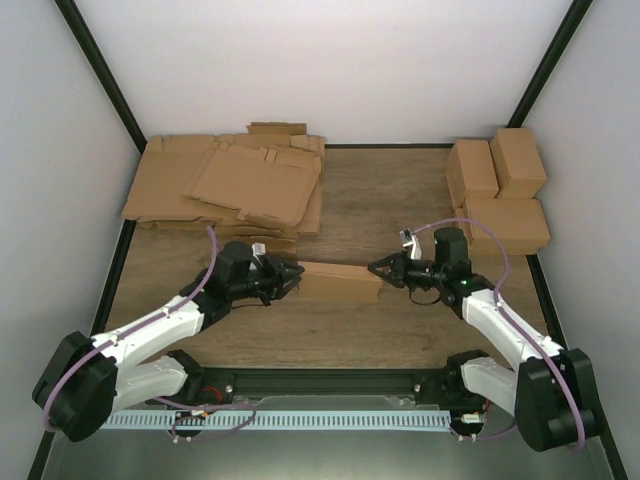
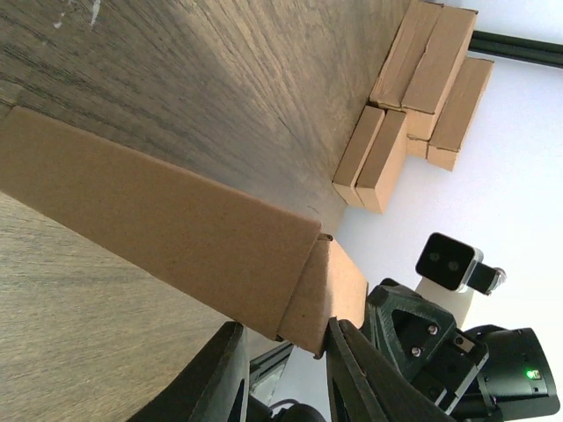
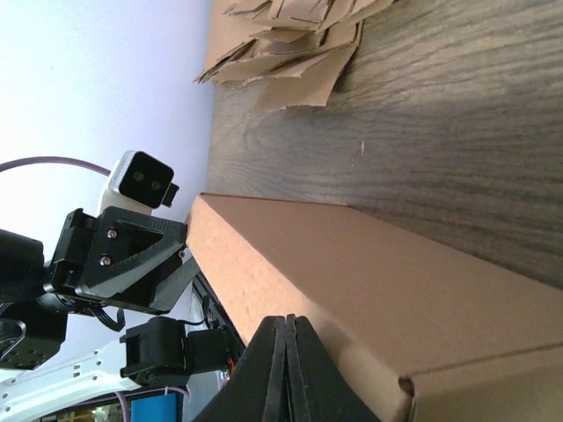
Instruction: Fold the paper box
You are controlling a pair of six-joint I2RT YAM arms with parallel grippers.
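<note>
Room, overhead view: white walls and a black frame close in a wood-grain tabletop (image 1: 400, 200).
Spare stock: flat cardboard sheets (image 1: 230, 185) are heaped in the upper left, and closed boxes (image 1: 500, 185) are stacked in the upper right.
Task's thing: the paper box (image 1: 340, 282) lies just below the centre of the frame, its long side running across, between the two arms.
Arms: the left claw (image 1: 288, 278) meets the box's left end. The right claw (image 1: 380, 268) sits at the right end with its tips together in a point.
Left wrist view: a long brown panel runs from the left edge to the lower middle, where an end flap (image 2: 334, 286) bends off at a crease. The claw's fingers (image 2: 220, 382) stand partly apart at the bottom with that corner between them, apparently clamped on it.
Right wrist view: the fingers (image 3: 280, 369) are pressed together at bottom centre with nothing visible between them. They lie along the box's side panel, but I cannot tell whether they touch it.
Handling: probably very light. The thin board looks stiff across a panel and weak at the creases, so it would dent or skid under a hard push. Its matt surface should give fair grip.
Where to hold: pinch across an end near a crease, keeping off the loose flap, and steady the far end while pressing.
</note>
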